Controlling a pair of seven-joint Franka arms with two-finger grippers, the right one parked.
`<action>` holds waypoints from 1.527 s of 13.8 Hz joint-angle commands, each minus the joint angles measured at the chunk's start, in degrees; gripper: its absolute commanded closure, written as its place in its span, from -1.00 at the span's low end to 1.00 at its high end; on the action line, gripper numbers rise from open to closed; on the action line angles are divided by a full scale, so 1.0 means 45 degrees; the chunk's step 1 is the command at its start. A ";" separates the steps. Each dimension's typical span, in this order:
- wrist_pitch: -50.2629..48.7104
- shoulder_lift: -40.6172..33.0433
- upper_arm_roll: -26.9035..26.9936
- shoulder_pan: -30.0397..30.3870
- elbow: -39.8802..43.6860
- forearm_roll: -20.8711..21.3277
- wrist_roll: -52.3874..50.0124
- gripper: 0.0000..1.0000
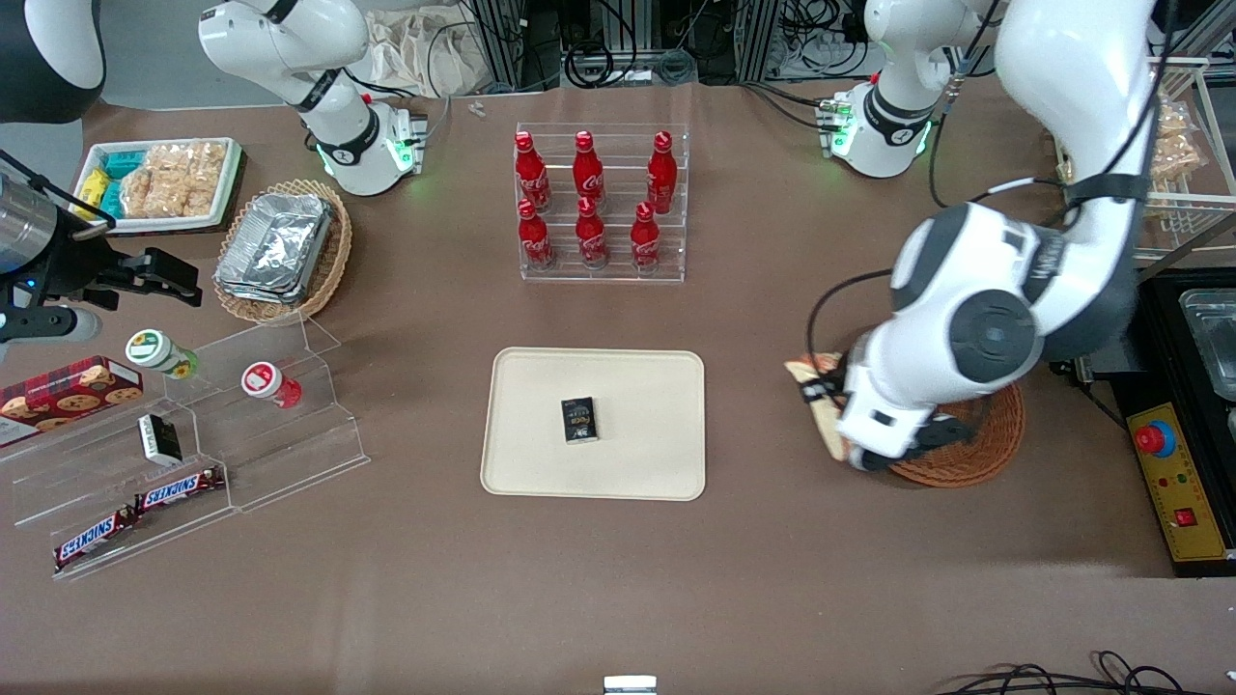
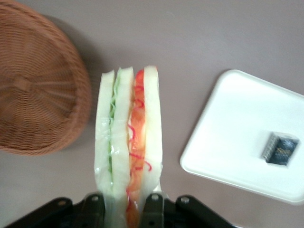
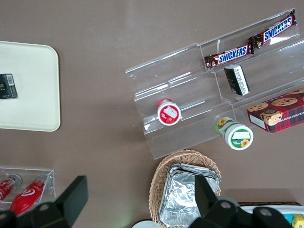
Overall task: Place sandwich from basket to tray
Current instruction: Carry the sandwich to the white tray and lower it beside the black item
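My left gripper (image 2: 124,209) is shut on the sandwich (image 2: 127,142), a wedge of white bread in clear wrap with green and red-orange filling showing at its edge. In the front view the gripper (image 1: 850,452) holds the sandwich (image 1: 816,405) in the air past the rim of the reddish-brown wicker basket (image 1: 975,444), on the side facing the tray. Nothing lies in the basket (image 2: 38,90). The cream tray (image 1: 541,425) lies flat at the table's middle, toward the parked arm's end from the basket; its corner (image 2: 232,137) shows beside the sandwich.
A small black packet (image 1: 579,421) lies on the tray. A clear rack of red bottles (image 1: 601,203) stands farther from the front camera than the tray. A yellow control box (image 1: 1178,483) sits beside the basket at the working arm's end. Bare table separates basket and tray.
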 commanded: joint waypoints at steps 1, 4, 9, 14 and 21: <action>0.0270 0.1895 -0.0431 -0.1067 0.1351 0.0149 0.0402 1.00; 0.1711 0.3537 -0.0411 -0.2300 0.2075 0.1083 0.0228 1.00; 0.4391 0.5786 -0.0372 -0.2887 0.2642 0.1497 0.0168 1.00; 0.4529 0.6158 -0.0372 -0.2850 0.2682 0.2004 0.0266 0.84; 0.3462 0.5498 -0.0353 -0.2578 0.2682 0.2025 -0.0317 -0.99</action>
